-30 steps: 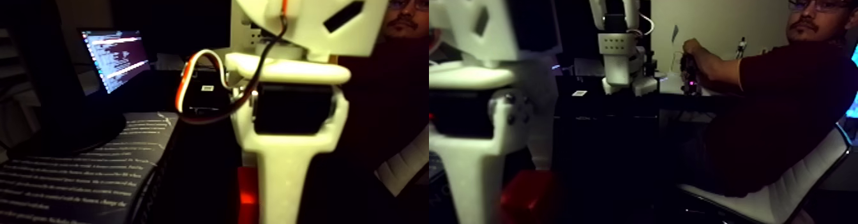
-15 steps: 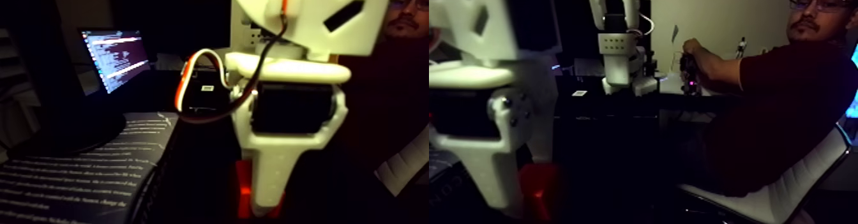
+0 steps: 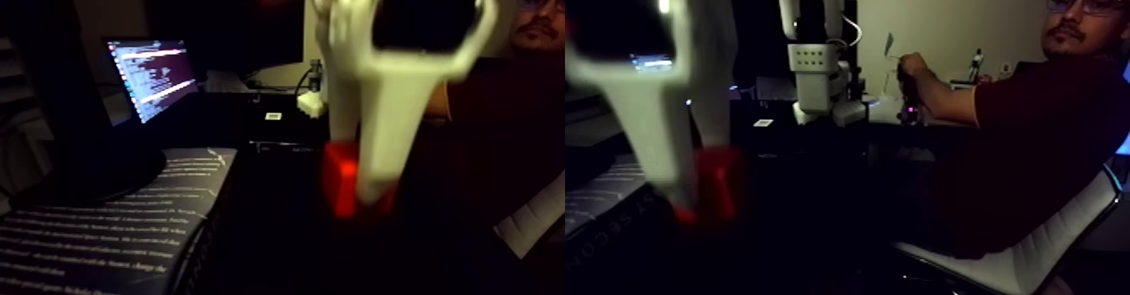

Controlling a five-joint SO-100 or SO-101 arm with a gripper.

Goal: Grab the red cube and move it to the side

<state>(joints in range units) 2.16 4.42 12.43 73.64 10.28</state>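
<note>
White pincer points downward above the dark table, clamped on the red cube.

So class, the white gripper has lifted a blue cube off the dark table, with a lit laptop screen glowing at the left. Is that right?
Not quite: the cube is red, not blue. In the fixed view the red cube sits at the tips of the white gripper, raised above the dark table, and the lit laptop screen does glow at the left.
</note>
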